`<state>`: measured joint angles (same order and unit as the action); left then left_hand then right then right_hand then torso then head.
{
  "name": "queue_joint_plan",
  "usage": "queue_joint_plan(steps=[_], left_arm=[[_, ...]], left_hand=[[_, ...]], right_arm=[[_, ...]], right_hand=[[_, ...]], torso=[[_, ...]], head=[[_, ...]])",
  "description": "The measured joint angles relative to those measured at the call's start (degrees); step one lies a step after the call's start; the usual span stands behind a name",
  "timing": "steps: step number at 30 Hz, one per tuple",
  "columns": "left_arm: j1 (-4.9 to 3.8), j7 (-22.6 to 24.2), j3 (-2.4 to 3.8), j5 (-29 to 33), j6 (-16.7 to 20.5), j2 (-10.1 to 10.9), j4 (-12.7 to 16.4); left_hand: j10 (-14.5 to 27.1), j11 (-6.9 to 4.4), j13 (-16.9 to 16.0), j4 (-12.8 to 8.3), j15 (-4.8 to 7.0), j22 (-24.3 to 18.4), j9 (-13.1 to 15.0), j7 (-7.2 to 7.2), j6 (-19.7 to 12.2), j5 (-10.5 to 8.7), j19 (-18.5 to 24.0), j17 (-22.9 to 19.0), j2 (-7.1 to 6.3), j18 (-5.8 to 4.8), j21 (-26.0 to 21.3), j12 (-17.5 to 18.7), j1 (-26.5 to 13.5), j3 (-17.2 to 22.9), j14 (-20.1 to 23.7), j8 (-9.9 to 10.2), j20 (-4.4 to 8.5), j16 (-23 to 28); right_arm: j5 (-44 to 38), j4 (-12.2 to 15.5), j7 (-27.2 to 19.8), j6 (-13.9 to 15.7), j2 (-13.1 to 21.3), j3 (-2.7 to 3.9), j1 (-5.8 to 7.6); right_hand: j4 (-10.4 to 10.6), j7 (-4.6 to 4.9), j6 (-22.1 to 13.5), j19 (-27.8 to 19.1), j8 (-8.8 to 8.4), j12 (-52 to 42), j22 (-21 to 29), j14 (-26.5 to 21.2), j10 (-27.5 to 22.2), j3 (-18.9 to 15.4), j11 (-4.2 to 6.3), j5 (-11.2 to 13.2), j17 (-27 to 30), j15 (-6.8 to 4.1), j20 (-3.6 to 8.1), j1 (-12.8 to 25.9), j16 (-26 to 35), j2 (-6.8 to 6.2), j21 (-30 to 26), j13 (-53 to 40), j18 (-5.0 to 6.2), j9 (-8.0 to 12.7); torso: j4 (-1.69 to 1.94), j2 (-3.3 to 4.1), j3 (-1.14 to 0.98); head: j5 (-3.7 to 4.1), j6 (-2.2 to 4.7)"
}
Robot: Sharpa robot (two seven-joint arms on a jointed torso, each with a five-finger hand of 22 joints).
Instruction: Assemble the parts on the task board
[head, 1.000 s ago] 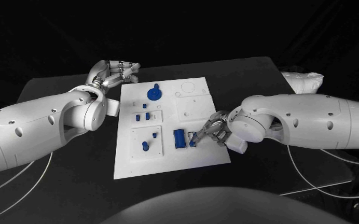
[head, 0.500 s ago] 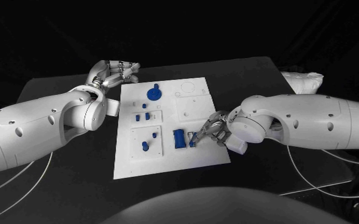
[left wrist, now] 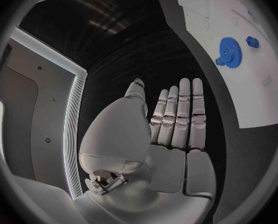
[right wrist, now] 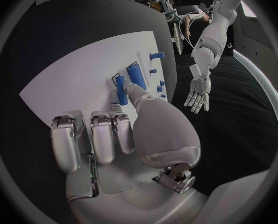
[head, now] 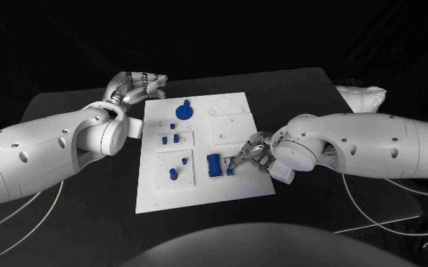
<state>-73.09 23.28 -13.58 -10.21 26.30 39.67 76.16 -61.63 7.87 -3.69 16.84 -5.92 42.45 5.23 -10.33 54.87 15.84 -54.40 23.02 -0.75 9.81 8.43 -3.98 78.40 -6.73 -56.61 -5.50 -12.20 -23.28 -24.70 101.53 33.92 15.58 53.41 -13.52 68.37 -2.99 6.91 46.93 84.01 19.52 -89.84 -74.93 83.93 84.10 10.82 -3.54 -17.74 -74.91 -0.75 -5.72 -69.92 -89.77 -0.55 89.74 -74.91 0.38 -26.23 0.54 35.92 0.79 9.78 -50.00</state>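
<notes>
- Near the board's right-hand edge in the head view, the right hand (head: 250, 156) works at a blue rectangular part (head: 214, 165) lying on the task board (head: 201, 199); the step in hand looks like picking up or seating this piece.
- From the right wrist view, a fingertip touches a blue bar-shaped part (right wrist: 121, 90), with a second blue bar (right wrist: 136, 77) just beside it; the other fingers are curled in. Whether the hand truly pinches the part or only presses it, I cannot tell.
- Left hand (head: 133, 88) hovers off the board's far left corner above the black surface (head: 62, 103), fingers straight and apart, holding nothing; the blue gear (left wrist: 229, 49) lies near it.
- Next move, I judge: a firm hold on the bar, then alignment with its slot.
- Hidden: the contact under the thumb, and the slot shapes, too small to read.
</notes>
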Motion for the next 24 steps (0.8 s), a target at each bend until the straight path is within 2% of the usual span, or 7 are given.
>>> queue_joint_plan(steps=[7,16,19,20,24], left_arm=[[0.0,-0.02,0.0,0.0,-0.05,-0.04,-0.02],[0.0,-0.03,0.0,-0.01,-0.09,-0.03,-0.03],[0.0,-0.04,0.0,-0.01,-0.11,-0.03,-0.03],[0.0,-0.04,0.0,-0.01,-0.11,-0.03,-0.03],[0.0,-0.05,0.0,-0.01,-0.13,-0.03,-0.01]], left_hand=[[0.0,0.0,0.0,-0.16,0.2,-0.08,0.0,0.0,0.0,0.24,0.0,-0.07,0.0,0.0,0.0,0.0,0.0,-0.16,0.21,0.0,0.0,0.0],[0.0,0.0,0.0,-0.16,0.21,-0.08,0.0,0.0,0.0,0.24,0.0,-0.06,0.0,0.01,0.0,0.0,0.0,-0.16,0.21,0.0,0.0,0.0],[0.0,0.0,0.0,-0.16,0.21,-0.08,0.0,0.0,0.0,0.24,0.0,-0.06,0.0,0.0,0.0,0.0,0.0,-0.16,0.21,0.0,0.0,0.0],[0.0,0.0,0.0,-0.16,0.21,-0.08,0.0,0.0,0.0,0.24,0.0,-0.06,0.0,0.0,0.0,0.0,0.0,-0.16,0.21,0.0,0.0,0.0],[0.0,0.0,0.0,-0.16,0.21,-0.08,-0.01,0.0,0.0,0.24,0.0,-0.06,0.0,0.0,0.0,0.0,0.0,-0.16,0.21,0.0,0.0,0.0]], right_arm=[[-0.55,0.06,-0.09,0.32,-0.02,0.01,0.01],[-0.92,0.13,-0.23,0.57,-0.11,0.01,0.01],[-1.03,0.07,-0.24,0.68,-0.2,0.01,0.0],[-1.06,0.05,-0.24,0.72,-0.23,0.01,0.0],[-1.15,-0.02,-0.26,0.92,-0.33,0.01,0.0]], right_hand=[[0.15,0.02,-2.06,0.0,2.68,0.0,0.01,0.0,0.0,-0.63,0.0,0.0,0.0,0.0,0.0,0.0,0.0,0.0,0.0,0.0,0.0,-1.9],[0.15,-0.02,-2.83,0.0,3.81,0.0,0.01,0.0,0.0,-0.94,-0.01,0.0,0.01,0.0,-0.01,-0.01,0.0,0.01,0.0,0.0,0.0,-2.7],[0.17,-0.05,-3.21,0.0,4.88,0.0,0.01,0.0,0.0,-0.93,-0.01,0.0,0.01,0.01,-0.01,-0.4,0.0,0.75,0.0,0.0,0.0,-3.22],[0.51,-0.04,-3.23,0.0,5.2,0.0,0.01,0.0,0.0,-0.79,-0.01,-0.31,0.01,0.01,-0.01,-0.22,0.0,1.49,0.0,0.0,0.0,-3.32],[1.46,-0.03,-3.23,0.0,5.92,0.0,0.02,0.0,0.0,-0.11,-0.01,-1.59,0.01,0.01,-0.01,0.21,0.0,2.97,0.0,0.0,0.0,-3.5]], torso=[[0.01,-0.01,0.01],[0.0,-0.02,0.01],[0.0,-0.01,0.01],[0.0,-0.01,0.02],[0.01,0.0,0.03]], head=[[-0.05,0.0],[-0.08,0.0],[-0.06,0.0],[-0.05,0.0],[-0.05,0.0]])
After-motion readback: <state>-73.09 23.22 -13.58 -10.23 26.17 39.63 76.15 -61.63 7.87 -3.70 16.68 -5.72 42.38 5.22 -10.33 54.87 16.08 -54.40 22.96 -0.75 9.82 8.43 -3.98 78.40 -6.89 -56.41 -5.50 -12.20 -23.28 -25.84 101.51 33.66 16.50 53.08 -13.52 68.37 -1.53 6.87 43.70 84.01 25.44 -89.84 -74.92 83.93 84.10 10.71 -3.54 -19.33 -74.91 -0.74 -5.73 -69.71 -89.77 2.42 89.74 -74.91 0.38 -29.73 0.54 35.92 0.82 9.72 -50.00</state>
